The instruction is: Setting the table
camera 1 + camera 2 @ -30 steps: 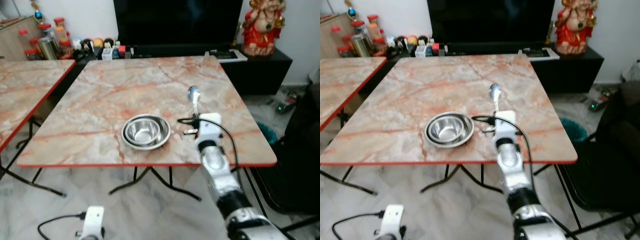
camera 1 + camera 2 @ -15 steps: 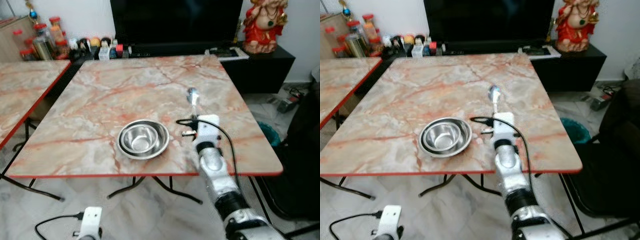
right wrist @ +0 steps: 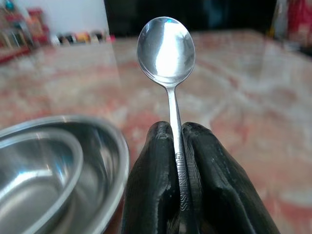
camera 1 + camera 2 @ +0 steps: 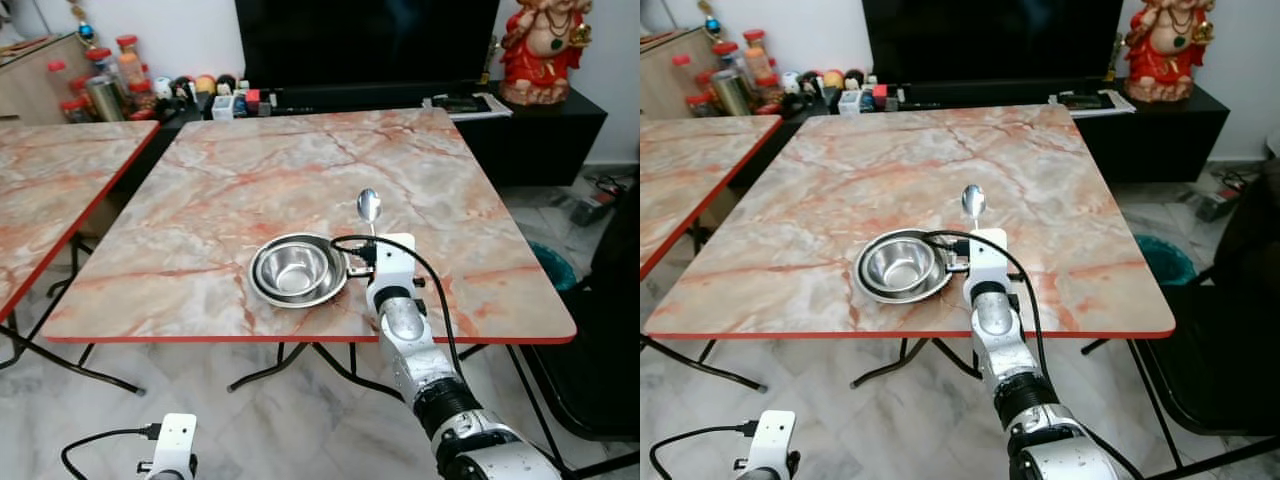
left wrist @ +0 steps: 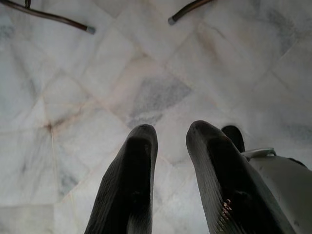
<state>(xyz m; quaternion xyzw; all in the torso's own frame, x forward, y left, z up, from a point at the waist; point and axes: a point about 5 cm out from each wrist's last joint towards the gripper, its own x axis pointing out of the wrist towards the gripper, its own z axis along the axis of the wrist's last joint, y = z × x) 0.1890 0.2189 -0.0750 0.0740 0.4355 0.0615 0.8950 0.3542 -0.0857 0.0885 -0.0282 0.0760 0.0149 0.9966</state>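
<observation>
Steel bowls (image 4: 297,270) sitting near the marble table (image 4: 230,190) front edge, right gripper (image 3: 178,146) pinching the spoon (image 3: 166,46) handle just beside them, open tabletop lying beyond.

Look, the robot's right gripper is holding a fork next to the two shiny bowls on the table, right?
Not a fork. The right gripper is shut on a spoon, its round bowl plain in the right wrist view. The rest holds: it is beside the two stacked shiny bowls on the table.
</observation>
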